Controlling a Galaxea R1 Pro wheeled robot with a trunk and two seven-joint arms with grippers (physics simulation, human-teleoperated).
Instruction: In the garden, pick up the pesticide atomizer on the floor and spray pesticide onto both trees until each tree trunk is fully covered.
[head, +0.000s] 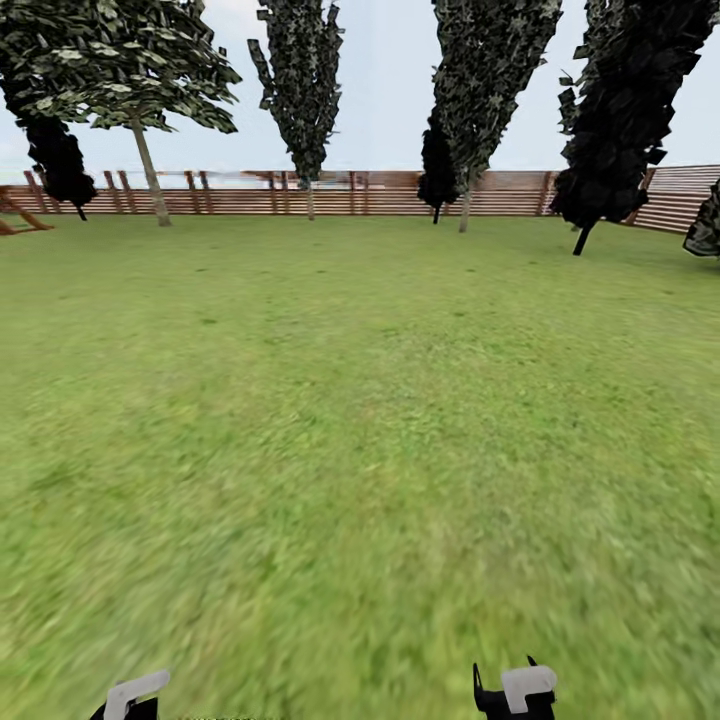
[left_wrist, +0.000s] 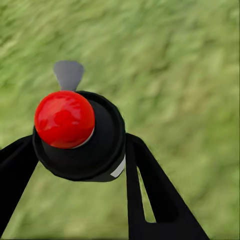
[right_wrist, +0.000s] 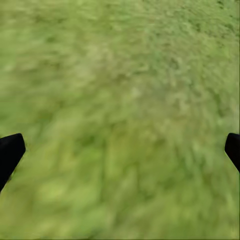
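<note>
The pesticide atomizer (left_wrist: 85, 145), a black round body with a red ball cap and a grey nozzle, sits between my left gripper's black fingers (left_wrist: 150, 190). My left gripper (left_wrist: 80, 165) is shut on it above blurred grass; it also shows at the bottom edge of the head view (head: 130, 702). My right gripper (right_wrist: 121, 150) is open, empty, over grass, low in the head view (head: 515, 695). Far off at the back left stands a tree (head: 130, 70) with a broad crown and a bare pale trunk (head: 152, 185). The garden lawn (head: 340, 400) stretches ahead.
A brown slatted fence (head: 380, 195) closes the far side. In front of it stand narrow grey-green trees (head: 300, 90) (head: 485, 80) and black cypresses (head: 625, 110) (head: 55, 155). Open grass lies between me and them.
</note>
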